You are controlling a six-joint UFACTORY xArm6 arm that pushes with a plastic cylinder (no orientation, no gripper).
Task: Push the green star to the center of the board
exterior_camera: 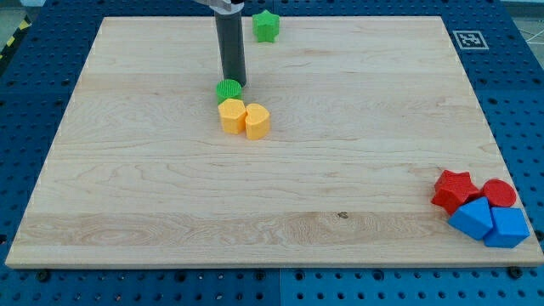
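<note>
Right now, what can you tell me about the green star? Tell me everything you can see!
The green star is a small, chunky block with stubby points, bright green and plastic-looking. It sits flat on the wooden board, close to the view's top edge, a little left of the middle. Nothing touches it. My tip is lower down and to its left, beside the green round block, not the star.

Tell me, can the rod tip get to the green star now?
Probably yes. My tip sits by the green cylinder; the green star stands apart toward the view's top, nothing between them.
</note>
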